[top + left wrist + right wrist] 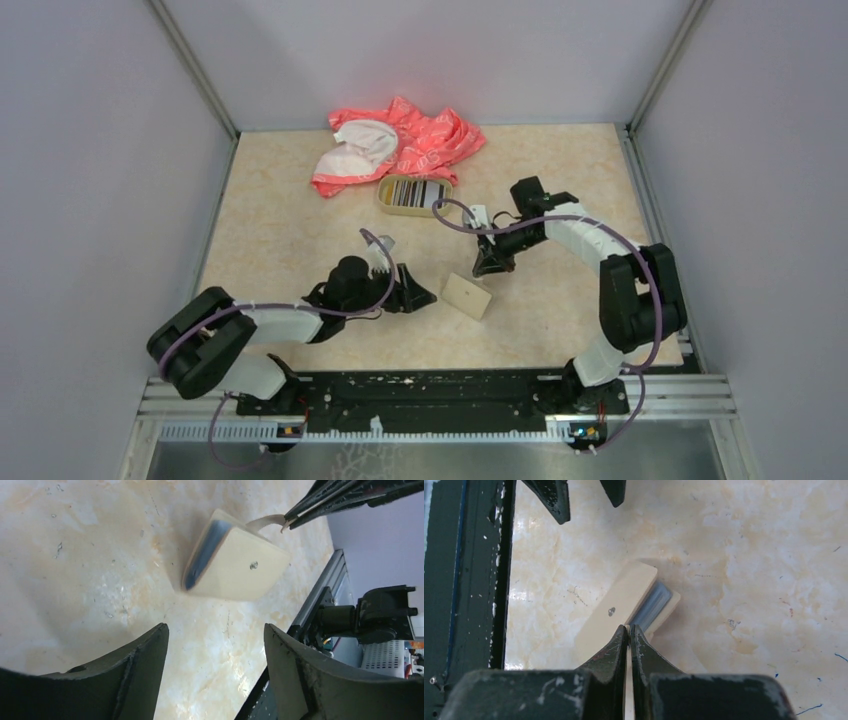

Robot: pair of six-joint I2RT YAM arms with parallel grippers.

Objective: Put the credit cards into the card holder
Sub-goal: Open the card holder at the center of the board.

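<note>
The beige card holder (467, 295) is held up over the table between my grippers, partly open, with blue lining showing in the left wrist view (235, 562) and the right wrist view (624, 600). My right gripper (490, 268) (629, 626) is shut on a thin beige flap of the holder (265, 522) at its far edge. My left gripper (420, 296) (215, 626) is open and empty, just left of the holder and not touching it. The credit cards (415, 192) stand edge-on as black, white and grey stripes in a tan tray (385, 196) at the back.
A pink and white cloth (400, 145) lies bunched behind the tray. The black base rail (430, 385) runs along the near edge and also shows in the right wrist view (469, 570). Grey walls enclose the table on three sides.
</note>
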